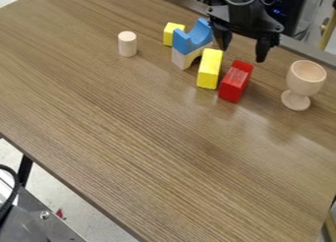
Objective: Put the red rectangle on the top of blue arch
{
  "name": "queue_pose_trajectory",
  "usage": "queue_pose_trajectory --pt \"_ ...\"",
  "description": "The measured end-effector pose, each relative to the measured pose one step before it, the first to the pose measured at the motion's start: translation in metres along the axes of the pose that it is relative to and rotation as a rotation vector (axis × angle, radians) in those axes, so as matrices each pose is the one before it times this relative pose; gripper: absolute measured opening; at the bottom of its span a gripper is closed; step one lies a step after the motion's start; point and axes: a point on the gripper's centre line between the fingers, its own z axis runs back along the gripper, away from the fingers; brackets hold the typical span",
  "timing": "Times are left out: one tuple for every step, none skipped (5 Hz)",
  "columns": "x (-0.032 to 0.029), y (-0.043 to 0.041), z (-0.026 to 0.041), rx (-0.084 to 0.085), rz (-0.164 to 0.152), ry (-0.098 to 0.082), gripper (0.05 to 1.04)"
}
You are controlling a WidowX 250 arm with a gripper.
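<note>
The pincer (pixel 243 48) hangs over the far side of the wood-grain desk (pixel 144 133), its two fingers spread with nothing between them. Below it, the red rectangular block (pixel 236 82) lies on the desk between the larger yellow block (pixel 209 69) and the wooden goblet (pixel 305 78), while the blue arch (pixel 192 38) sits hollow side up on a pale arch block (pixel 182 59).
</note>
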Motion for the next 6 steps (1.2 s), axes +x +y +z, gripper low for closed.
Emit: queue_pose_trajectory --pt "-0.00054 -0.00278 -0.00290 0.0049 -0.0036 0.0043 0.999" --pt "-0.00429 -0.00246 -0.00526 -0.0008 0.0025 0.0188 0.999" --pt "-0.00179 -0.00016 -0.00485 0.0017 0.0067 0.0091 0.999" --pt "0.00083 -0.00260 -0.00139 -0.0004 -0.0041 -0.0076 0.999" --pt "-0.00552 0.00069 -0.01112 -0.0009 0.0076 0.0250 0.999" --pt "-0.00506 -0.00119 -0.01061 -0.0066 0.0039 0.0212 0.999"
